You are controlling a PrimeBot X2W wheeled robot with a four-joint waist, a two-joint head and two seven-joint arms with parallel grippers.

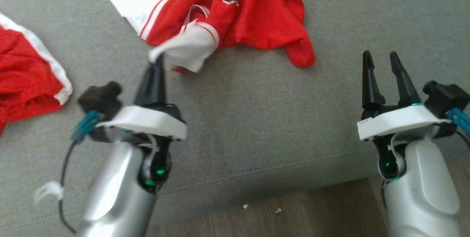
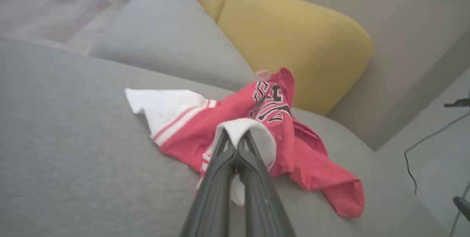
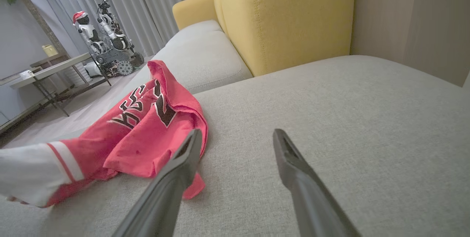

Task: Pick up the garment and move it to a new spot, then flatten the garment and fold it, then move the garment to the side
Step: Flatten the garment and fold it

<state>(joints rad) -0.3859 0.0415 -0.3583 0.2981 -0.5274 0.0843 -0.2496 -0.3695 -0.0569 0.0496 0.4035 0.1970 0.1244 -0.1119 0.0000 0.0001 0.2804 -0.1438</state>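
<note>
The garment [image 1: 253,17], a red jersey with white stripes and dark lettering, lies crumpled on the grey sofa seat [image 1: 257,119] at 12 o'clock in the head view, its top cut off by the picture's edge. The left gripper [image 1: 157,61] reaches up from 8 o'clock. Its two dark fingers are pressed together and pinch a white sleeve edge at the heap's 7 o'clock corner. The white cloth is drawn into a small peak at the fingertips, and in the left wrist view it curls over them in a loop. From that pinch, in the same view, a white panel spreads toward 10 o'clock and a red tail trails toward 4 o'clock. The right gripper [image 1: 380,57] stands at 4 o'clock in the head view, well apart from the garment, its fingers spread wide over bare seat fabric. In the right wrist view the garment lies toward 9 o'clock, its red edge just beside one finger; whether they touch cannot be told. A second red cloth [image 1: 25,79] with white trim lies at 9 o'clock in the head view, apart from the garment. A yellow back cushion [image 2: 293,39] stands behind the garment at 1 o'clock in the left wrist view. A strip of wooden floor [image 1: 293,211] shows at 6 o'clock in the head view.
</note>
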